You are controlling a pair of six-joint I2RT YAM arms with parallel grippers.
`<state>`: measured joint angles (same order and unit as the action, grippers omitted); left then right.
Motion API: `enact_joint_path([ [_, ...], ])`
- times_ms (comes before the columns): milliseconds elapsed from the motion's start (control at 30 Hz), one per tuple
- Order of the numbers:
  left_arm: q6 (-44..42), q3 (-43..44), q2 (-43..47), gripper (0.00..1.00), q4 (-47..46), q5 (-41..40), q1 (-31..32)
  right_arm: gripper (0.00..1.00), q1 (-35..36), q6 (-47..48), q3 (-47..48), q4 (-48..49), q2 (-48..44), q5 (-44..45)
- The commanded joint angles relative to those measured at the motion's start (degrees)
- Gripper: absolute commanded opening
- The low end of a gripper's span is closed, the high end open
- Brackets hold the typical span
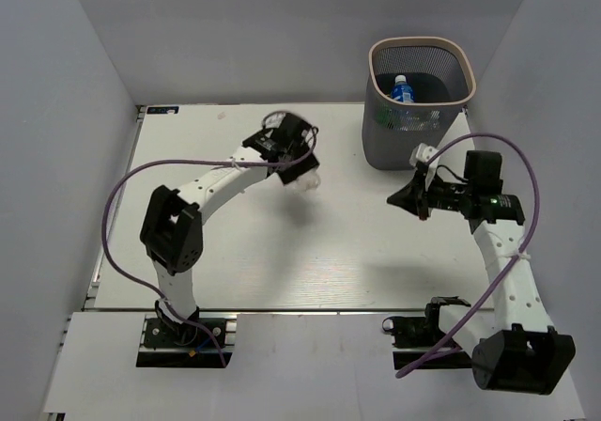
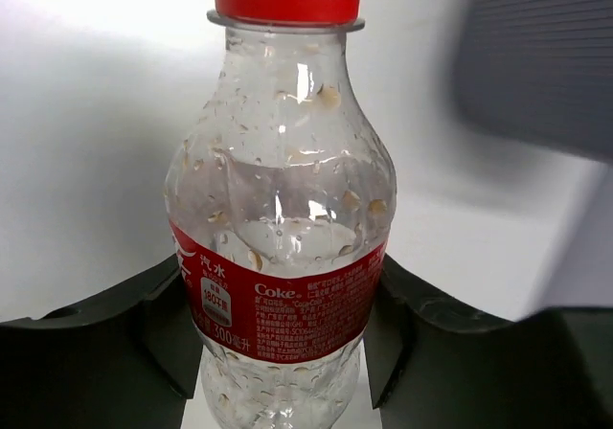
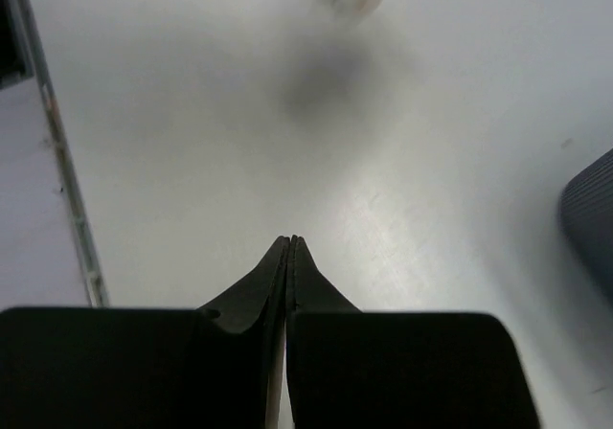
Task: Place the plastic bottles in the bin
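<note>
**Over the table's 12 o'clock half: a Coke bottle gripped, the bin not yet reached**

Above the white table [image 1: 329,261], a clear Coke bottle [image 2: 283,209] with a red cap and a red label is clamped in the jaws of the left gripper [image 2: 285,328]. The hold is taken low on the body, at the label. A shadow cast beneath the bottle suggests it is carried clear of the surface. The bin [image 1: 420,40] stands at about 2 o'clock from the held bottle, at the table's 1 o'clock corner. One blue-labelled bottle [image 1: 402,89] is seen inside it. The jaws of the right gripper [image 3: 290,249] are pressed fully together on nothing, and that gripper is moving just at 6 o'clock of the bin.

Several faults may be expected. Because the bottle is thin-walled and held low, it could be tilted or twisted in the jaws during a fast swing. If the carry is kept too low, the mesh wall or the beige rim could be struck by the bottle. If the release is made short of the rim, the bottle would be dropped on the table and could roll away. The right arm lies close to the likely path, so contact between the arms is possible.
</note>
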<state>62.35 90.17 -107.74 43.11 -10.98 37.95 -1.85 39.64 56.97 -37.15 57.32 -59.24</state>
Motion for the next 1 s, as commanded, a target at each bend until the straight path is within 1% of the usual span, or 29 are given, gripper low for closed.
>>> enact_joint_path([
  [0, -13.90, 8.34, 6.93, 0.00, -14.18, -0.01, 1.16, 0.00, 0.18, 10.03, -4.84, -10.50, 2.09, 3.06],
  [33, -15.31, 11.75, 6.41, 0.00, -18.20, 1.48, 1.68, 0.00, 0.26, 9.41, -7.98, -8.40, 2.09, 5.34],
  [67, -18.54, 13.17, 5.80, 0.00, -20.85, 2.80, 1.68, 0.01, 0.35, 6.88, -8.97, -5.86, 2.01, 7.72],
  [133, -20.50, 15.38, 4.57, 0.00, -26.56, 7.18, 1.68, 0.02, 0.79, 5.72, -12.40, -2.25, 2.35, 10.28],
  [167, -21.47, 15.99, 3.34, 0.00, -34.68, 9.38, 1.68, 0.03, 0.88, 5.54, -13.02, -0.84, 2.79, 12.90],
  [200, -22.43, 16.00, 2.55, 0.00, -38.68, 12.53, 1.68, 0.04, 0.97, 5.36, -13.89, -0.39, 3.93, 13.45],
  [267, -23.23, 19.59, 0.44, 0.00, -47.02, 15.19, 1.68, 0.05, 1.14, 5.71, -14.43, -0.03, 5.42, 14.59],
  [300, -23.24, 22.04, -3.31, 0.00, -47.76, 16.59, 1.68, 0.07, 1.06, 5.80, -14.61, -0.21, 6.83, 14.77],
  [333, -23.24, 28.59, -5.61, 0.00, -47.77, 17.30, 1.68, 0.07, 1.06, 5.71, -14.78, -0.47, 7.45, 14.86],
  [367, -23.24, 32.14, -7.98, 0.00, -47.16, 17.31, 1.68, 0.07, 1.14, 5.63, -14.70, -0.30, 8.15, 14.86],
  [400, -22.54, 35.39, -10.36, 0.02, -47.16, 19.14, 1.68, 0.08, 1.14, 5.45, -14.87, -0.12, 8.59, 14.86],
  [433, -22.01, 40.12, -14.38, 0.02, -48.11, 19.77, 1.68, 0.10, 1.14, 5.10, -15.04, 0.05, 8.69, 15.03],
  [467, -21.31, 41.65, -15.99, 0.04, -48.99, 19.77, 1.68, 0.10, 1.23, 5.01, -15.13, 0.14, 8.60, 15.12],
  [500, -20.78, 42.19, -17.05, 0.05, -53.35, 20.56, 1.68, 0.11, 1.14, 5.01, -15.40, 0.23, 8.34, 15.47],
  [533, -19.47, 42.19, -17.84, 0.08, -55.05, 20.56, 2.29, 0.11, 1.14, 4.66, -15.75, 0.49, 8.33, 15.65],
  [567, -19.46, 42.19, -19.24, 0.08, -56.89, 19.95, 2.30, 0.11, 1.14, 4.66, -16.10, 0.58, 7.73, 15.74],
  [600, -18.93, 42.19, -19.95, 0.13, -59.96, 19.34, 2.30, 0.13, 1.06, 4.66, -16.27, 0.84, 7.81, 16.26],
  [800, -18.23, 47.55, -26.54, 0.21, -64.72, 17.76, 3.44, 0.13, 1.06, 3.96, -18.56, 1.11, 7.02, 16.27],
  [867, -16.83, 48.34, -27.08, 0.24, -65.26, 16.53, 3.96, 0.13, 1.14, 4.31, -18.91, 0.93, 6.75, 16.00],
  [967, -14.98, 48.34, -27.61, 0.25, -67.28, 15.21, 3.97, 0.13, 1.14, 3.87, -19.09, 1.55, 7.01, 16.53],
])
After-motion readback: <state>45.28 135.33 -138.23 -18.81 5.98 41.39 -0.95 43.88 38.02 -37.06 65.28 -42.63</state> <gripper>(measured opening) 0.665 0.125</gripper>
